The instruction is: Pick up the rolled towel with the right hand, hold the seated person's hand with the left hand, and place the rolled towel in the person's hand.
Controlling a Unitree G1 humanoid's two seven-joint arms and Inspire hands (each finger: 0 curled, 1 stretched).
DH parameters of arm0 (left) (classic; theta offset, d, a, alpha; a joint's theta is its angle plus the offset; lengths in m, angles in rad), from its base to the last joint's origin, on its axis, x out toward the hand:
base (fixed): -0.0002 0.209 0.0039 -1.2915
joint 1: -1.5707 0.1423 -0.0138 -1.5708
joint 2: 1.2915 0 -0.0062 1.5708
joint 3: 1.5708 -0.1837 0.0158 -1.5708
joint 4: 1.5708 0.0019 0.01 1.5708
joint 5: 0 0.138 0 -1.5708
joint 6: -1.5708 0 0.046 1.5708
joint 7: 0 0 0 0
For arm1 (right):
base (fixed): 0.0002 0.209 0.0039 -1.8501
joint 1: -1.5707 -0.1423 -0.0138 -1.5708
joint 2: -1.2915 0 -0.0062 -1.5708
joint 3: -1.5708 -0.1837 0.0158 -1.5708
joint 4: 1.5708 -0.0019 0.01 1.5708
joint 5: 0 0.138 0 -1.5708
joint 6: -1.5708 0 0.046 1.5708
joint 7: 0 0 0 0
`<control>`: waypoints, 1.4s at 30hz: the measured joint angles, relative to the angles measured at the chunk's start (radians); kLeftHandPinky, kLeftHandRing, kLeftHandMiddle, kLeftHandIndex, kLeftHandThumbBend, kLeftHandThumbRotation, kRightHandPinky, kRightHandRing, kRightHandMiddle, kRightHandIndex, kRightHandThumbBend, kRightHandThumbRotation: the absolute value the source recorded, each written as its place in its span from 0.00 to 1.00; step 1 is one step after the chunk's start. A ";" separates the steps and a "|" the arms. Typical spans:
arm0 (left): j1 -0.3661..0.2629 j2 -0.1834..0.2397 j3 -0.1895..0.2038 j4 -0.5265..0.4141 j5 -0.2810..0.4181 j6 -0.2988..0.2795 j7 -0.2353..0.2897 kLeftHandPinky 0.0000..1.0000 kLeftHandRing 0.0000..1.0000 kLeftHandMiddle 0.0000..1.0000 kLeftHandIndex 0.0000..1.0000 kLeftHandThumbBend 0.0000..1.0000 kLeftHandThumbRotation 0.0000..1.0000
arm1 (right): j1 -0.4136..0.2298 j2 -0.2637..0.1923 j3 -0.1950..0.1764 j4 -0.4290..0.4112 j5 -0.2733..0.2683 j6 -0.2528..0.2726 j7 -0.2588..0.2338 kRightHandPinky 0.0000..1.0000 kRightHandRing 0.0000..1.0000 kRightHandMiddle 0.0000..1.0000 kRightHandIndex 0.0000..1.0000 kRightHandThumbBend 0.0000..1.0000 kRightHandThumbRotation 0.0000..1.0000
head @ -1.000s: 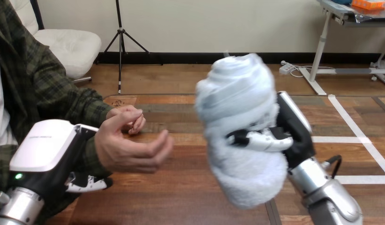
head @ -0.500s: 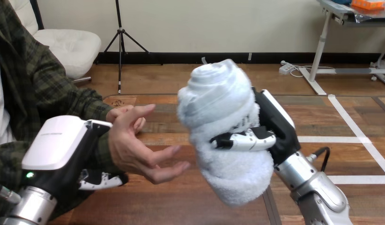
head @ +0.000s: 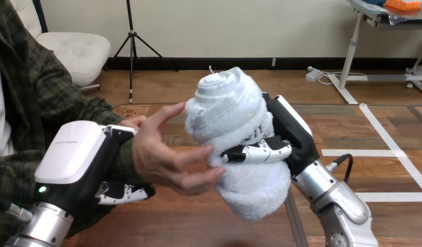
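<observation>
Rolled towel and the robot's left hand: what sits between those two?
The person's hand, seen in the head view, lies between the left hand and the rolled towel, its fingertips touching the towel.

Rolled towel [head: 234, 108] in right robot hand [head: 293, 139]

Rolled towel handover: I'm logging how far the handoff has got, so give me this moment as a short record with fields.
towel: rolled towel, upright, lifted off the table
right hand: right hand, fingers curled round the towel's middle
left hand: left hand, its fingers curled under the person's wrist
person's hand: person's hand, open, fingertips touching the towel's left side
handover: towel at the person's hand, not yet released
</observation>
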 measured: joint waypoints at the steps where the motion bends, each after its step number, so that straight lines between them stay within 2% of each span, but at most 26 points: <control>1: 0.000 -0.003 0.000 -0.004 0.000 -0.001 0.000 0.24 0.28 0.34 0.36 0.92 0.00 | -0.005 0.001 0.000 0.010 -0.001 -0.005 0.003 0.10 0.16 0.24 0.34 0.76 0.00; 9: -0.001 -0.029 -0.006 -0.033 0.000 -0.010 -0.002 0.22 0.27 0.33 0.35 0.93 0.00 | -0.037 0.004 0.001 0.093 -0.027 -0.064 0.016 0.10 0.17 0.24 0.33 0.77 0.00; 23: 0.000 -0.080 -0.015 -0.083 -0.004 -0.001 -0.049 0.25 0.28 0.34 0.36 0.92 0.00 | -0.081 0.012 -0.003 0.195 -0.046 -0.114 0.025 0.11 0.17 0.25 0.33 0.79 0.00; 31: 0.002 -0.110 -0.022 -0.099 -0.003 0.018 -0.071 0.25 0.29 0.34 0.35 0.93 0.00 | -0.089 0.012 -0.020 0.225 -0.043 -0.125 0.030 0.11 0.18 0.25 0.33 0.79 0.00; 42: 0.000 -0.156 -0.033 -0.100 0.009 0.019 -0.061 0.25 0.28 0.34 0.35 0.95 0.00 | -0.089 0.025 -0.019 0.242 -0.042 -0.138 0.041 0.12 0.18 0.25 0.33 0.78 0.00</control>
